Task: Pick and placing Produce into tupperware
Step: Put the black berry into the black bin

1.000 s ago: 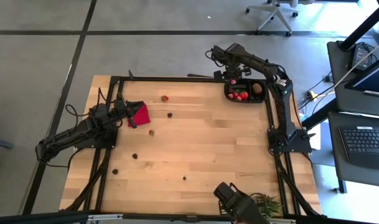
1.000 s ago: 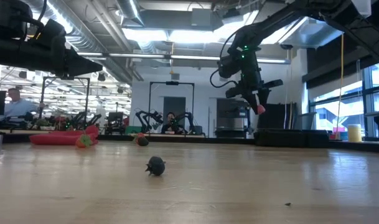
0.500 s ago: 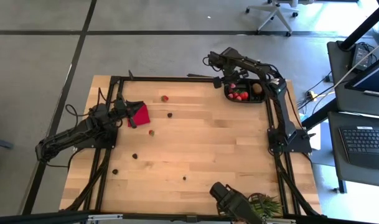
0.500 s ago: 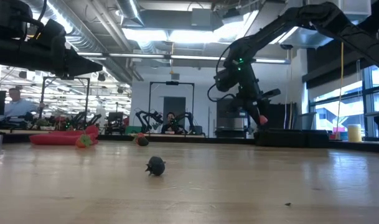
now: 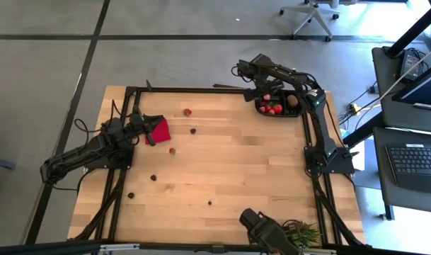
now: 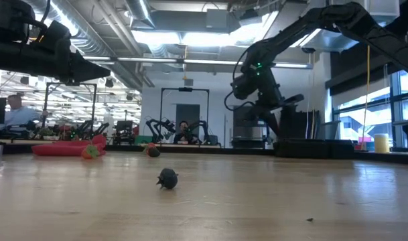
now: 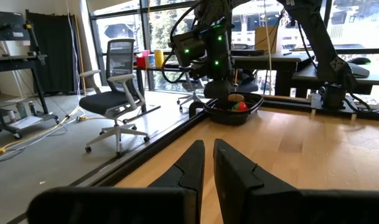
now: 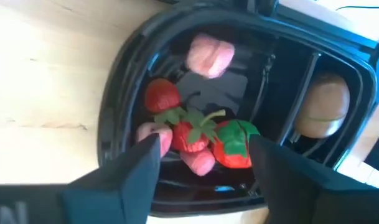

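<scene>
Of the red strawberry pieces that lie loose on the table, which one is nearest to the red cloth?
The strawberry just below and right of the red cloth in the high view. The other loose one lies farther off, toward the table's far edge.

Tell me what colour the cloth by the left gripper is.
Red; the cloth shows best in the high view.

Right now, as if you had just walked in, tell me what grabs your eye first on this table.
The black tupperware at the table's far right corner stands out, crowded with red strawberries and a brown lump. The right gripper hovers directly over it, jaws open with nothing between them. Loose produce, such as a strawberry, dots the wood, and the left gripper, jaws shut, sits over the red cloth.
</scene>
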